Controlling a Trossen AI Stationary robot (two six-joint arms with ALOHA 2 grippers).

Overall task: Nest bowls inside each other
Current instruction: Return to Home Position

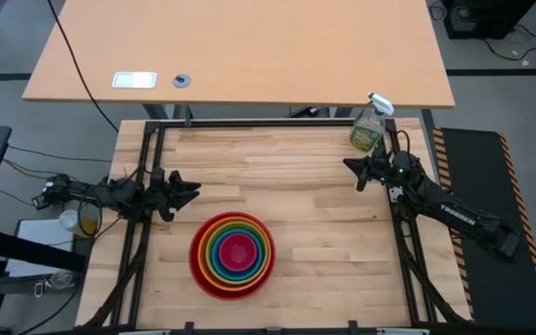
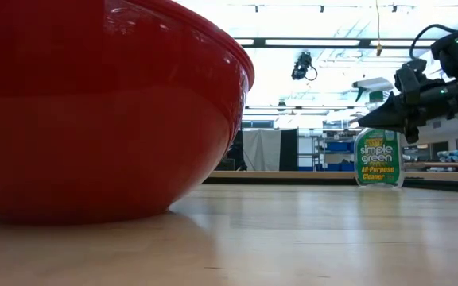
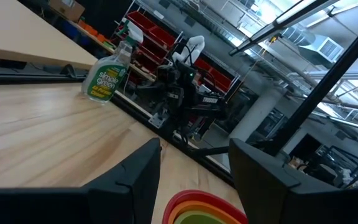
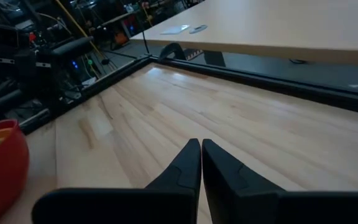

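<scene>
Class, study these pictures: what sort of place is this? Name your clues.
Probably a robotics lab or workshop: a robot's left arm and right arm at a wooden workbench, racks of red bins, and exposed ceiling ducting.

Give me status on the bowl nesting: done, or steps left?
Nesting looks done: the pink bowl sits in the blue bowl, then the green bowl, the yellow bowl, the orange bowl and the red bowl outermost. Nothing is in hand: the left gripper is open and empty, the right gripper is shut beside the spray bottle. Probably only parking the arms remains.
</scene>
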